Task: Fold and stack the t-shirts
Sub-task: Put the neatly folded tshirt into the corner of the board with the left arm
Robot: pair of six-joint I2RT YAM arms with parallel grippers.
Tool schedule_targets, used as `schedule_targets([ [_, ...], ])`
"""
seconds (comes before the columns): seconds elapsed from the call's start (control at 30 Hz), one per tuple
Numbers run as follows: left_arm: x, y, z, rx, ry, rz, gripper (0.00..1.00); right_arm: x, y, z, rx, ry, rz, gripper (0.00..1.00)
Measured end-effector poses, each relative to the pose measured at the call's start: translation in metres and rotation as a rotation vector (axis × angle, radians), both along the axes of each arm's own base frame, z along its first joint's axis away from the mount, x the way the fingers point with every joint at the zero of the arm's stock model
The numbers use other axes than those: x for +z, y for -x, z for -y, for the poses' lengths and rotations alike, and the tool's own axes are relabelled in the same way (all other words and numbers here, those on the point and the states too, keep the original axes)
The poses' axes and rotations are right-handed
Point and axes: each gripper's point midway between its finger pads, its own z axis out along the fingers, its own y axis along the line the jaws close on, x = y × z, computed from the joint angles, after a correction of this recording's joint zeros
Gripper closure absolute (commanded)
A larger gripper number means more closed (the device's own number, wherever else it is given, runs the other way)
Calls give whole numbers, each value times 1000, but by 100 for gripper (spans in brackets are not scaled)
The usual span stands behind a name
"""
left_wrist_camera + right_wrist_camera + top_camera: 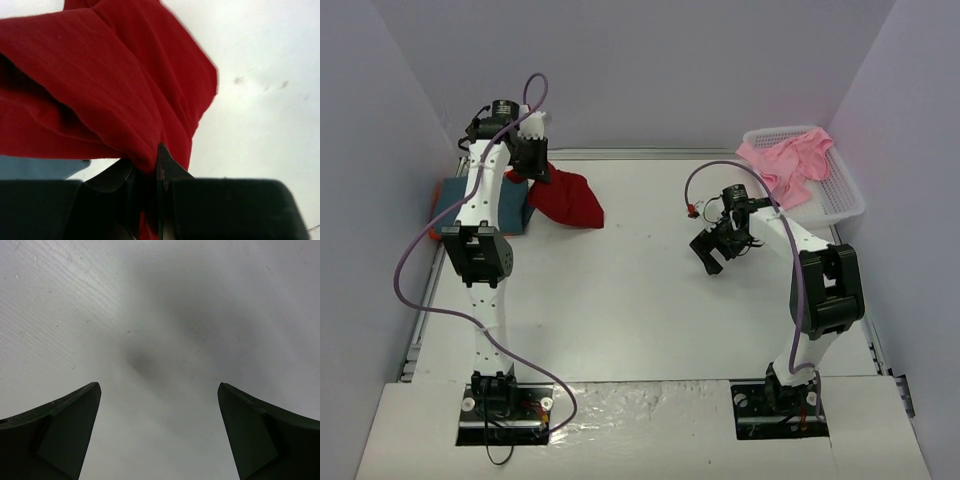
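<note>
My left gripper [528, 172] is at the far left of the table, shut on a bunch of the dark red t-shirt [570, 200]. The shirt hangs from the gripper and drapes onto the table to its right. In the left wrist view the red cloth [115, 85] is pinched between the closed fingers of the left gripper [152, 162]. A folded teal-blue t-shirt [450, 200] lies beside the left arm, with a sliver of orange [436, 233] at its near edge. The light pink t-shirt [788, 160] lies crumpled in the basket. My right gripper [712, 258] hovers open over bare table, as the right wrist view [159, 390] confirms.
A white lattice basket [840, 195] stands at the far right by the wall. Purple-grey walls close in the table at the left, back and right. The teal-blue cloth [35, 167] shows just left of the left gripper's fingers.
</note>
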Motion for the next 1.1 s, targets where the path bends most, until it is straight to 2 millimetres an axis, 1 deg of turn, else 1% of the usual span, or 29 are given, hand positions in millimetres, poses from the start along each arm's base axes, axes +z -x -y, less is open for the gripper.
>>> schedule_targets([
  [0.17,-28,12,-25,-23,-146,-75,98,-2,2,-1,2,-6,-8,0],
  [0.3,-47,17,-47,-32,-221,-130,98,-2,3,-2,4,-9,-8,0],
  [0.47,-59,19,-76,-20,-295,-161,98,-4,3,-1,5,-7,-14,0],
  [0.57,-61,19,-90,-15,-349,-163,98,-9,4,-1,5,-3,-28,0],
  [0.63,-60,18,-95,-23,-385,-156,98,-12,5,0,5,1,-38,0],
  [0.77,-58,13,-101,-52,-478,-130,98,-17,8,2,3,12,-53,0],
  [0.83,-57,10,-98,-70,-513,-117,98,-20,8,2,2,17,-60,0],
  [0.93,-55,6,-91,-92,-558,-98,98,-23,9,3,2,21,-70,0],
  [1.1,-47,1,-67,-127,-612,-51,98,-31,11,6,-1,38,-89,0],
])
